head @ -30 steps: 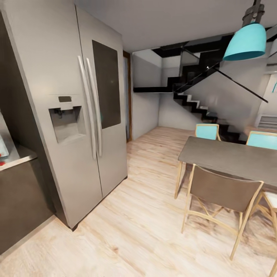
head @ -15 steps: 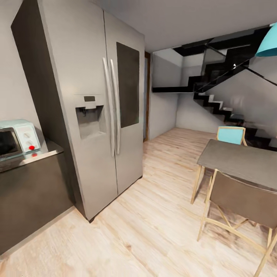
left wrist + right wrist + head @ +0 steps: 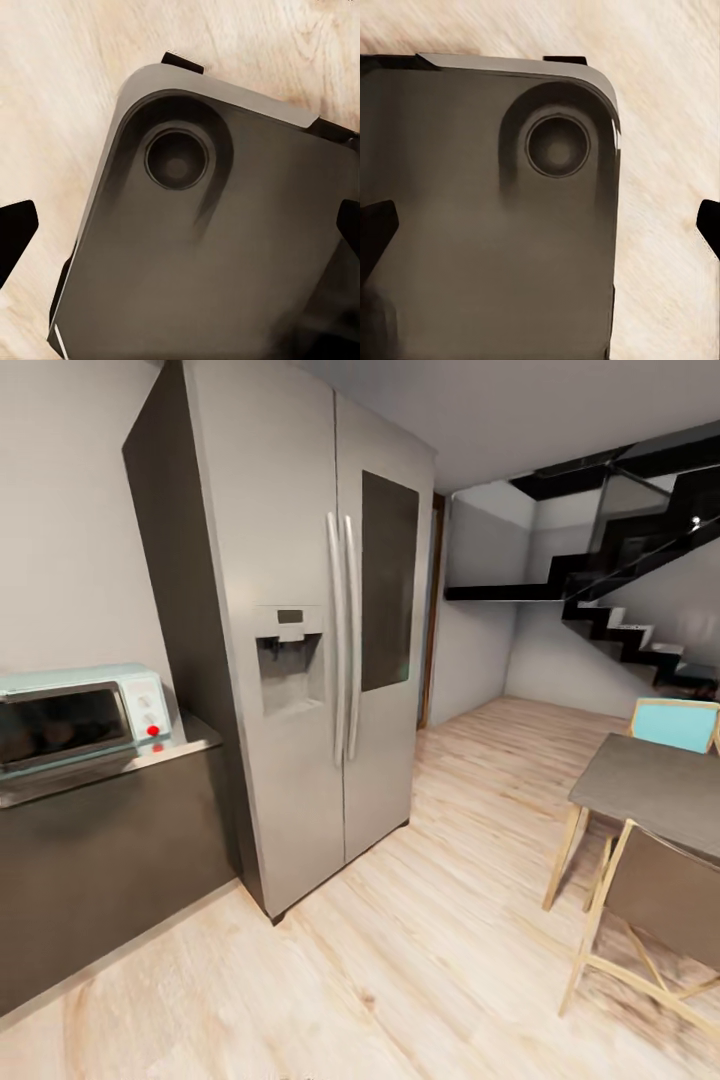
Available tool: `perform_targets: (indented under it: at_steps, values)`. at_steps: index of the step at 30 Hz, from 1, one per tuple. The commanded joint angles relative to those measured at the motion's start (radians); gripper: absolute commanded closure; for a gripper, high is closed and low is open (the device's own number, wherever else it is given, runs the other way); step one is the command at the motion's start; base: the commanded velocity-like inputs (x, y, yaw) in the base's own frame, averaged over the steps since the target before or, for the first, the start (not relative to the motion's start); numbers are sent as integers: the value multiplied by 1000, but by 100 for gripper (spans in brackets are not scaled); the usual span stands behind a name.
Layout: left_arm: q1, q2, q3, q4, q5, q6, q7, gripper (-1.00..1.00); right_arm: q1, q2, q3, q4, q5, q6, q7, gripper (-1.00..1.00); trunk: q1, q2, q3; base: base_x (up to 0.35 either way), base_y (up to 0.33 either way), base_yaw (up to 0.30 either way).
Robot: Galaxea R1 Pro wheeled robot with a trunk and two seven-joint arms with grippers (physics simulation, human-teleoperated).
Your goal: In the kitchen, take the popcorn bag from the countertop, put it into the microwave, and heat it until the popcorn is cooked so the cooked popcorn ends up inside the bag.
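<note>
Wrist views put you over the robot's own dark base plate (image 3: 217, 247), with pale wood floor (image 3: 67, 90) beyond its rim; the right wrist view shows the same plate (image 3: 487, 225). Dark tips sit at the far sides of each picture: the left fingers (image 3: 13, 232) and the right fingers (image 3: 375, 229) look spread wide, with nothing between them.

Head view, nearest first: bare wood floor (image 3: 430, 970), then a brown-backed chair (image 3: 655, 920) tucked against a grey dining table (image 3: 650, 790) at your right. At your left, the desk (image 3: 190, 740) shows its thin grey edge over dark cabinet fronts (image 3: 100, 870). On its end nearest the refrigerator (image 3: 310, 650) stands the microwave (image 3: 80, 715), door closed; through the dark glass you cannot tell whether anything is inside. Farther off are a turquoise chair (image 3: 675, 722) and the black staircase (image 3: 620, 600).

You cannot see the popcorn bag yet; more of the desk runs off the picture's left edge, so I judge you will find it there. Expect a paper bag to be light and soft, easy to crush. I'd pinch it gently across a folded edge.
</note>
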Motion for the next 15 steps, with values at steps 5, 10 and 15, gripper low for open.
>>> perform_targets:
  at_steps: [5,10,15]
  values:
    - [0,0,7,-1,0,-1,0,-100,0,-1,-1,0,1,-1,-3,-100,0,0,-1,0,0,300]
    - [0,0,7,-1,0,-1,0,-100,0,-6,-1,0,-2,1,-1,-100,0,0,-1,0,0,300]
    - [0,0,7,-1,0,-1,0,-100,0,-4,0,0,0,0,-1,-100,0,0,-1,0,0,300]
